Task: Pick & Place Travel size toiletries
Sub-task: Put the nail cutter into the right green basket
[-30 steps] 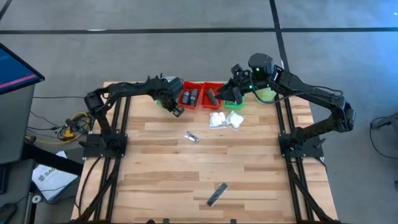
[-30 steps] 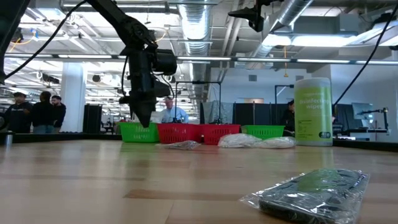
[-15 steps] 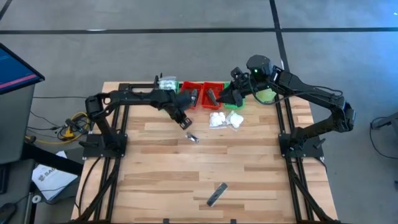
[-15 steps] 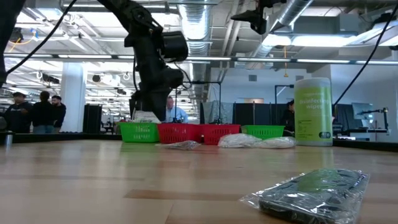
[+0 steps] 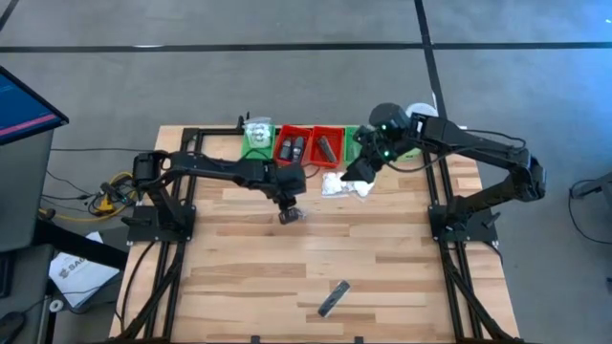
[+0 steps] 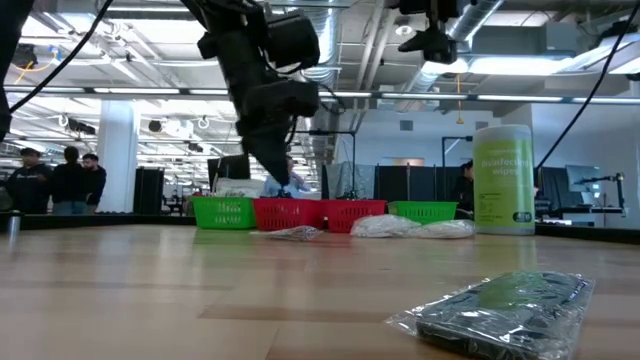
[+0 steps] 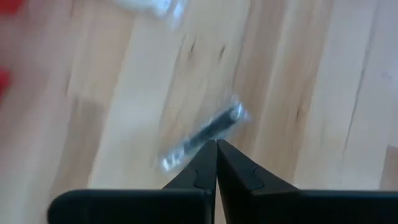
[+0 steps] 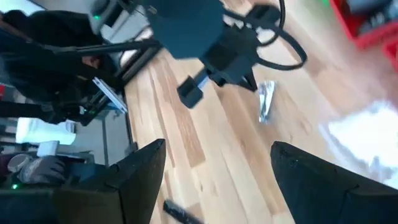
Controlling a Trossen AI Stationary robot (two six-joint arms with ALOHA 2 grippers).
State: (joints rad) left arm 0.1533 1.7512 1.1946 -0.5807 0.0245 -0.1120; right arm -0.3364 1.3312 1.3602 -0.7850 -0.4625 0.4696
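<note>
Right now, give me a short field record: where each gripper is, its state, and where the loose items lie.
left gripper: shut, above the silvery tube mid-table
right gripper: open, empty, over the white packets
red trays: dark pieces inside
wrapped dark bar: alone near the front edge
green canister: upright, far right

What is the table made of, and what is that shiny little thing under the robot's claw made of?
The table looks like pale wood planks, showing grain and seams. The small tube below the shut left gripper seems silvery metal or foil inside clear crinkly plastic wrap, glinting; exact material unclear.
</note>
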